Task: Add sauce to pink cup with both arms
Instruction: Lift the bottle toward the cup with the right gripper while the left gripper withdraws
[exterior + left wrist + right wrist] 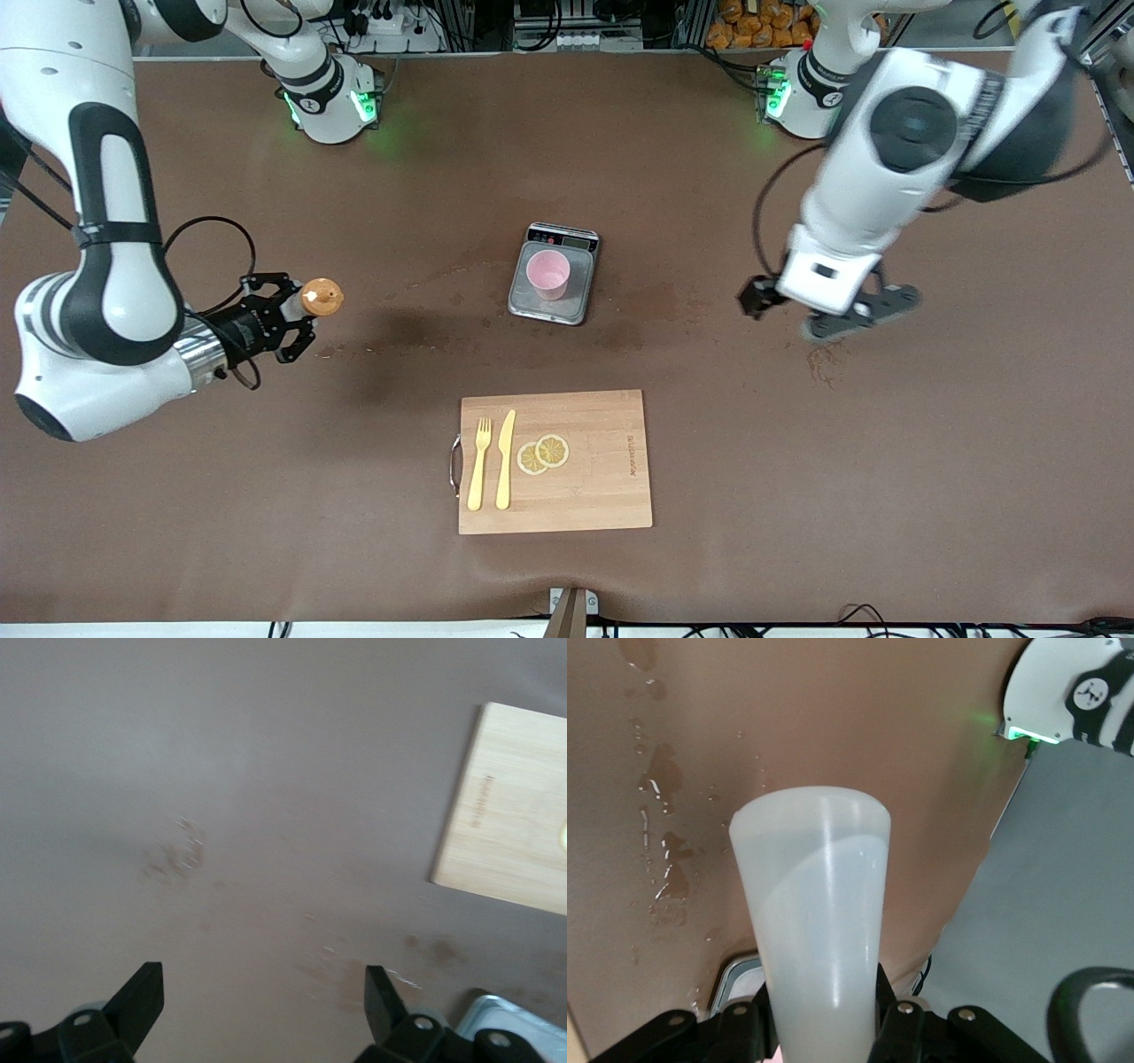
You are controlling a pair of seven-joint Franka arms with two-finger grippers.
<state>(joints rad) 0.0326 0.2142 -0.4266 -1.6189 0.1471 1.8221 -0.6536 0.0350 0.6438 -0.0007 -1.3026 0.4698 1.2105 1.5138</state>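
We are looking at a big brown table (797, 496) with wet stains in its middle. The two white arms are coming in from their bases. The right arm (97, 292) is hanging over its own end of the table, and the left arm (886, 177) is hanging over the other end. The wooden board (602, 478) is lying nearest to the front camera, and it is carrying a yellow fork (479, 463), a yellow knife (505, 459) beside the fork, and two lemon slices (542, 454) beside the knife. The grey scale (555, 273) is sitting in the middle of the table, farther from the camera than the board. The pink cup (547, 274) is standing upright on the scale. The right gripper (282, 312) is squeezing the sauce (321, 297) up in the air, well apart from the cup, and we are seeing its orange cap pointing up at the front camera. In the right wrist view the fingers (899, 1028) are pressing on both sides of the whitish bottle (819, 921). The left gripper (828, 310) is hovering over bare table, well apart from the scale. Its fingers (142, 997) are spread wide with nothing between them, and a corner of the board (505, 806) is showing below.
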